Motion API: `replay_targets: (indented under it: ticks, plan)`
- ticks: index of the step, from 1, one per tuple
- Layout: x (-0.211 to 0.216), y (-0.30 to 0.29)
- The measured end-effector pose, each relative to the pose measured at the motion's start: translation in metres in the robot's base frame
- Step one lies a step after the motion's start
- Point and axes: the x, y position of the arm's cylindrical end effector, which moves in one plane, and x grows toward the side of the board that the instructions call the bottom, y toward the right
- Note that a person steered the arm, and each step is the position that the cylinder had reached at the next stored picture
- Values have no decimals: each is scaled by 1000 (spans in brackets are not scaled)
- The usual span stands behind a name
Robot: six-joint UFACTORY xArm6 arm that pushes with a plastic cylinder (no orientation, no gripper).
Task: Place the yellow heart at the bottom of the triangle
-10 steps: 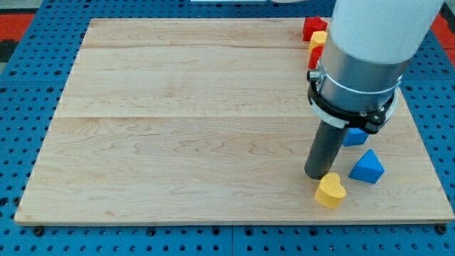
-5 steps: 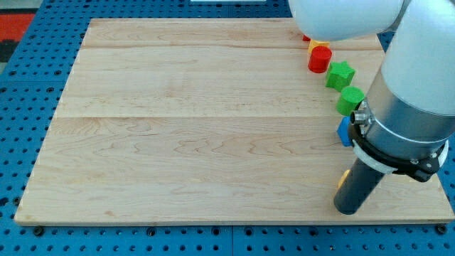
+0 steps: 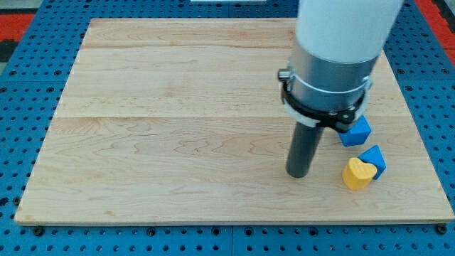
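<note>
Across the view's left and centre, the wooden board lies on a blue perforated table, with the table's pegged surface showing on all sides of it. Right of centre, the arm's white and grey housing comes down from the view's top, cut off by the upper edge and covering the board's upper right area; whatever sits behind it cannot be made out. Below the housing, the dark rod descends to the board, and my tip rests on bare wood, near the yellow heart but apart from it, on its left side. No fingers exist on this rod, so nothing is gripped; the tip touches no block.

Further right, a blue cube-like block shows just beyond the housing's collar, its upper left part hidden by the collar. Below it, the yellow heart sits near the board's lower right. Touching the heart on its right and upper side is a second blue block, partly covered by the heart, so its triangular shape is hard to confirm. The heart lies at the lower left of that block.
</note>
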Motion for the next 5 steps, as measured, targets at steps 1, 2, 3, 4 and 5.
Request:
replay_targets:
  ticks: [1, 2, 3, 4, 5]
  plan:
    - [0, 41]
    - [9, 48]
    - [24, 45]
    - [30, 46]
    - [37, 56]
